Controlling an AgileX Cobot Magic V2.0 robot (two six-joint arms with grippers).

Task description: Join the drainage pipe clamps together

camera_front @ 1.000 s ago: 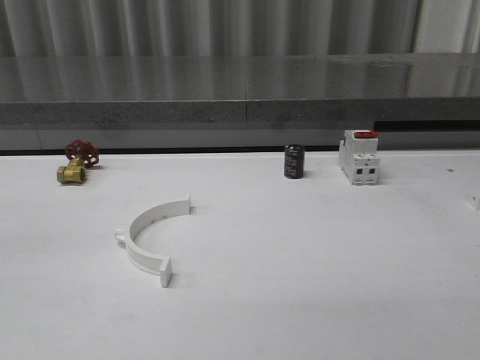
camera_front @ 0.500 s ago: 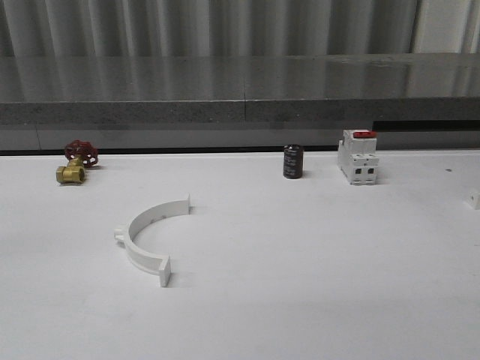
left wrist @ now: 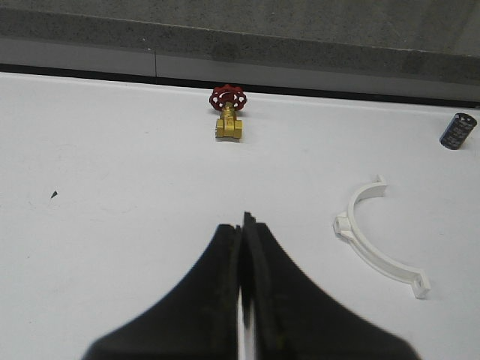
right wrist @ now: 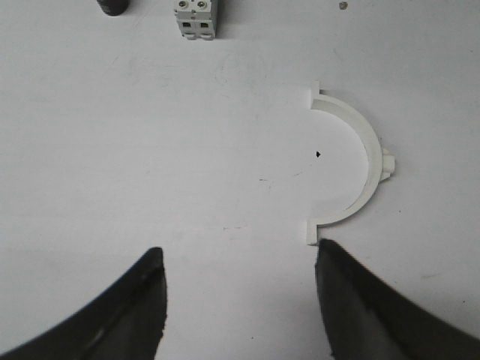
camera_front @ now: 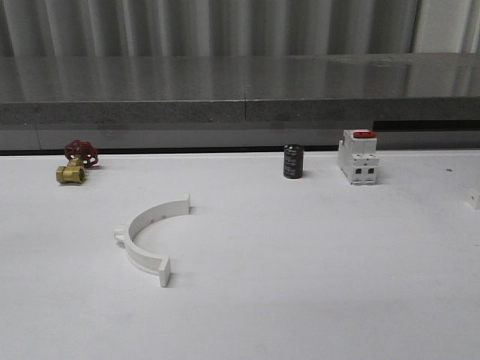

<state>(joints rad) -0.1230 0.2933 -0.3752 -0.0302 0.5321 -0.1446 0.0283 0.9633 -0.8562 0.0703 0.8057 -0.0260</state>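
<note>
On the white tabletop [camera_front: 300, 285] one drainage pipe clamp half [camera_front: 147, 238] lies flat in the left part of the front view, with its open side turned to the right. One end tab is toward the far edge and the other is toward the camera, and a small lug sticks out on its left curve. In the left wrist view this same half [left wrist: 379, 236] lies ahead of the left gripper [left wrist: 243, 285] and off to one side, well apart from the fingertips. The left fingers [left wrist: 221, 292] are dark and pressed together, with nothing between them.

The second clamp half [right wrist: 356, 169] appears in the right wrist view. It lies flat on the tabletop with the curve bulging away from the middle of the table and a lug on the outer side. The right gripper [right wrist: 240, 296] has its two fingers [right wrist: 131, 307] spread wide apart and holds nothing. The near end tab of this half appears just ahead of one fingertip in the view, but the fingers are still well above it; the rest of the band is ahead of the fingers and partly outside the gap between them.

At the far edge of the tabletop stand a brass valve with a red handwheel [camera_front: 75, 161], a small dark cylinder [camera_front: 293, 161] and a white breaker with a red top [camera_front: 358, 156].
</note>
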